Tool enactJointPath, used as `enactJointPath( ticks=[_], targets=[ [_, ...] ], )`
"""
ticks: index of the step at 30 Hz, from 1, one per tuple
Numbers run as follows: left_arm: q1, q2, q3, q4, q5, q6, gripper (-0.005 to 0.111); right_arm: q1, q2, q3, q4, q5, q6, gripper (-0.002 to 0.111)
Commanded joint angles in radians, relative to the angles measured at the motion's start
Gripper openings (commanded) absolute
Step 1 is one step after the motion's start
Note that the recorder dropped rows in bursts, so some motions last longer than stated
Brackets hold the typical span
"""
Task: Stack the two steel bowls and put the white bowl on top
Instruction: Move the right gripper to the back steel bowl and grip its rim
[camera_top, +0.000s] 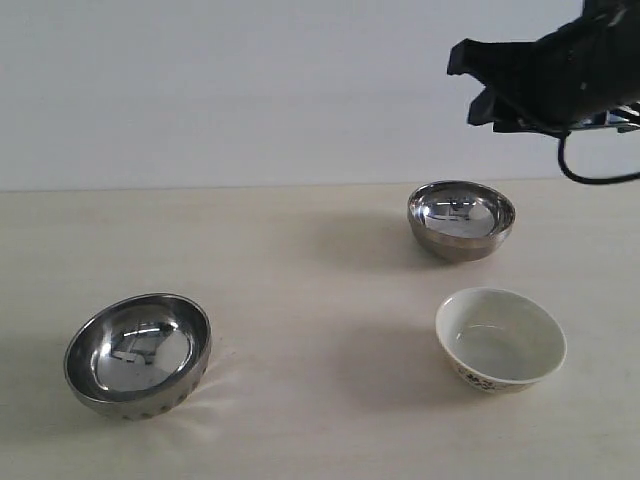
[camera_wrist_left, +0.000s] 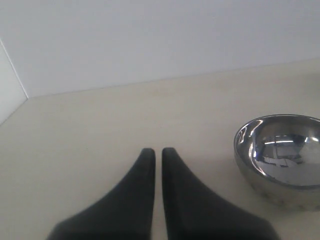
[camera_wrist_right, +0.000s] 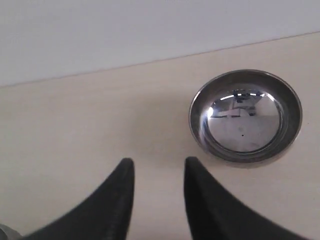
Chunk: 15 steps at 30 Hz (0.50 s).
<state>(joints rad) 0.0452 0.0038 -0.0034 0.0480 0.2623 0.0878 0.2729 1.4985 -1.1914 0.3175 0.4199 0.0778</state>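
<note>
One steel bowl (camera_top: 137, 355), with dimpled marks low on its outside, sits at the front left of the table. The smooth steel bowl (camera_top: 461, 220) sits at the back right, and the white bowl (camera_top: 500, 340) with a dark pattern stands in front of it. All three stand apart and upright. My right gripper (camera_top: 468, 88) hangs high above the back right; in its wrist view it (camera_wrist_right: 159, 162) is open and empty, short of the smooth bowl (camera_wrist_right: 245, 116). My left gripper (camera_wrist_left: 157, 150) is shut with nothing held, beside a steel bowl (camera_wrist_left: 282, 160). It is out of the exterior view.
The pale wooden table (camera_top: 300, 260) meets a white wall (camera_top: 250, 90) at the back. A wall corner (camera_wrist_left: 15, 85) shows in the left wrist view. A black cable (camera_top: 590, 178) hangs from the right arm.
</note>
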Motion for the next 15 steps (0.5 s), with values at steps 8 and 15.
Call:
enactJointPath(
  ticks=[8, 15],
  targets=[
    [0.002, -0.004, 0.003, -0.007, -0.008, -0.01, 0.004, -0.086, 0.313, -0.421, -0.379, 0.357, 0.234, 0.051],
    [0.002, -0.004, 0.003, -0.007, -0.008, -0.01, 0.004, -0.139, 0.471, -0.473, -0.382, 0.323, 0.199, 0.051]
  ],
)
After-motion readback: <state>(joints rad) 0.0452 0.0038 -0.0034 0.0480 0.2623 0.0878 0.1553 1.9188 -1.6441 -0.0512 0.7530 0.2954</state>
